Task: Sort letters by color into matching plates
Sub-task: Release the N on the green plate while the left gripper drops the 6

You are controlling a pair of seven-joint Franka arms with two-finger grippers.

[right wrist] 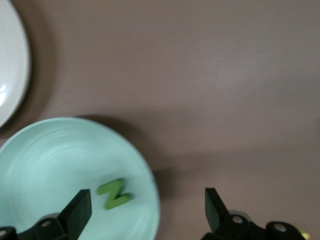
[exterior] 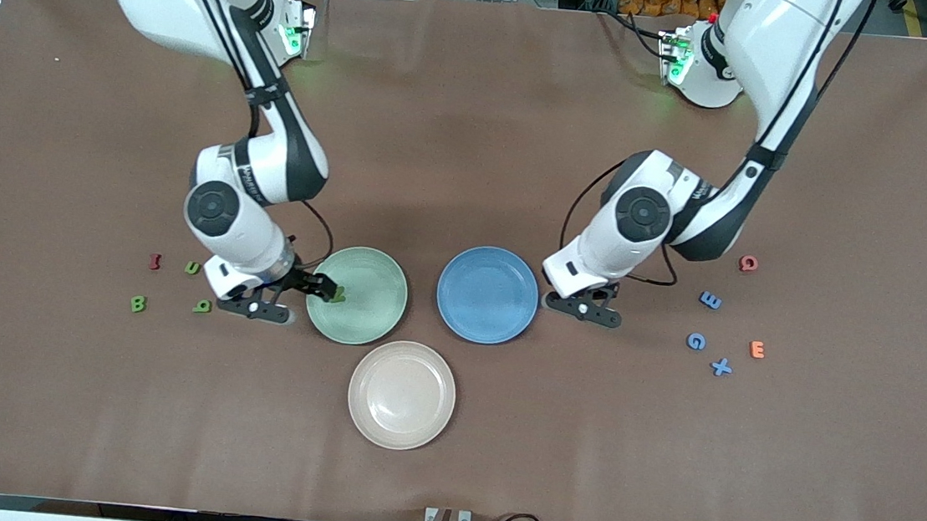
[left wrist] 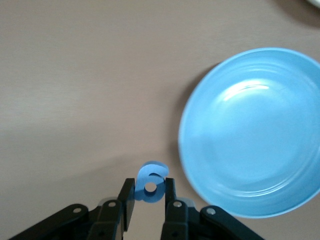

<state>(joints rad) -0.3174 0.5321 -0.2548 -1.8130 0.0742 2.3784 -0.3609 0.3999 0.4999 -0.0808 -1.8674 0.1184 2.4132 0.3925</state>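
Green Z letter [right wrist: 114,194] lies flat in the mint green plate [exterior: 366,319], near the rim toward the right arm's end; from the right wrist view its long axis runs slanted across the plate floor. Right gripper [right wrist: 145,212] is over that rim w/ jaws spread wide, nothing between them, Z released.

Blue plate [exterior: 487,294] sits beside the green plate, toward the left arm's end; beige-pink plate [exterior: 401,394] is nearer the front camera than the green plate.

Left gripper [left wrist: 149,200] is low, just off the blue plate's rim, clenched on a small blue letter [left wrist: 151,181] held flat between the fingertips.

Other green letters [exterior: 138,303] plus a dark red one [exterior: 155,261] lie on the table [exterior: 444,477] past the right gripper, away from the green plate.
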